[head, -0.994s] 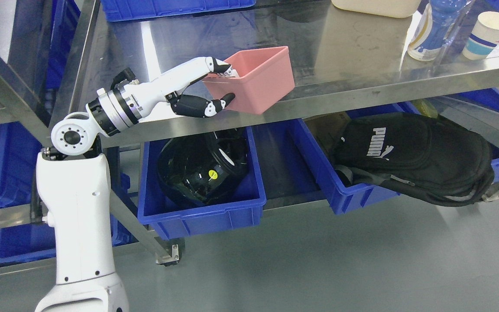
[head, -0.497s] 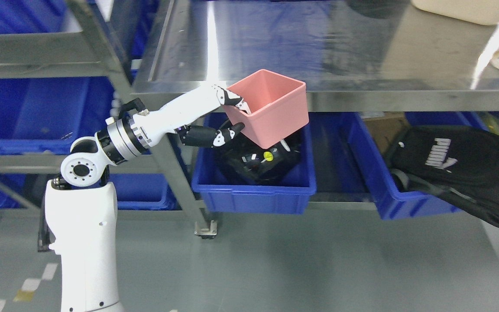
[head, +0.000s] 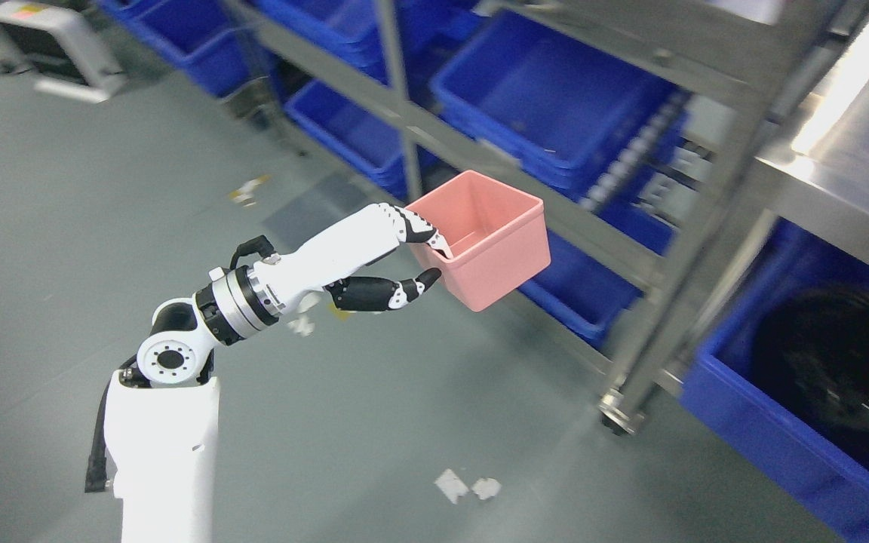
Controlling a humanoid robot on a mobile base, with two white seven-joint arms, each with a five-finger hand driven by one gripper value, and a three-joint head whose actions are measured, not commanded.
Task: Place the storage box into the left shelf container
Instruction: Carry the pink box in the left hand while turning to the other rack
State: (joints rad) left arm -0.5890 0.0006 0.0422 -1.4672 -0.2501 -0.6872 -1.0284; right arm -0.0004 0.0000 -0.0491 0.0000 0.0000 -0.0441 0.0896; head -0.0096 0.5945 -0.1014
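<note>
The pink storage box [head: 491,241] is empty and held in the air over the grey floor, in front of the metal shelf rack [head: 480,151]. My left hand [head: 425,256] is shut on the box's near wall, upper fingers [head: 423,230] hooked over the rim and the thumb pressed against the outside. Blue shelf containers sit on the rack behind the box: a large one [head: 548,113] on the upper level and a lower one [head: 581,290] just right of the box. The right arm does not show.
A rack post with a caster [head: 619,415] stands right of the box. A blue bin [head: 789,437] holding a black helmet sits at the lower right under the steel table [head: 849,143]. Scraps of tape [head: 468,486] lie on the floor.
The whole scene has shifted right, so the camera has moved. The pink box, still in my left hand, has come away from the steel table and now hangs before the shelf rack.
</note>
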